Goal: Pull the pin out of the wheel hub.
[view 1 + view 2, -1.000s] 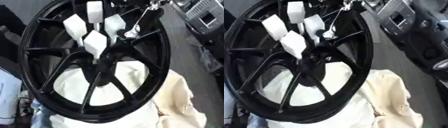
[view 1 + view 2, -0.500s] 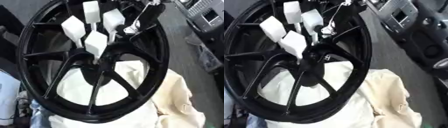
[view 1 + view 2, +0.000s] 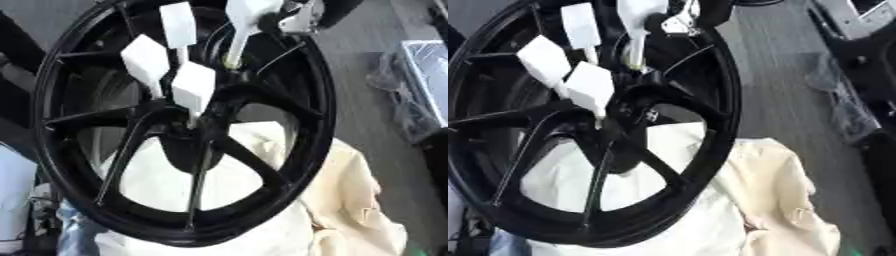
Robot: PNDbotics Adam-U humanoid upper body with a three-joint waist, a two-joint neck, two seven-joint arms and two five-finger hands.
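Centrally, black wheel hub (image 3: 188, 131) on cream cloth (image 3: 780, 200), no legible writing, hand's (image 3: 188, 60) grip unclear.

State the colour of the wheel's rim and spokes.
Black: the wheel, rim and spokes alike, shows best in the left eye view, against the cream cloth beneath it.

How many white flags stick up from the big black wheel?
4 white tags: top one, upper-right one, left one, and one nearest the black wheel's hub. More may hide behind the spokes.
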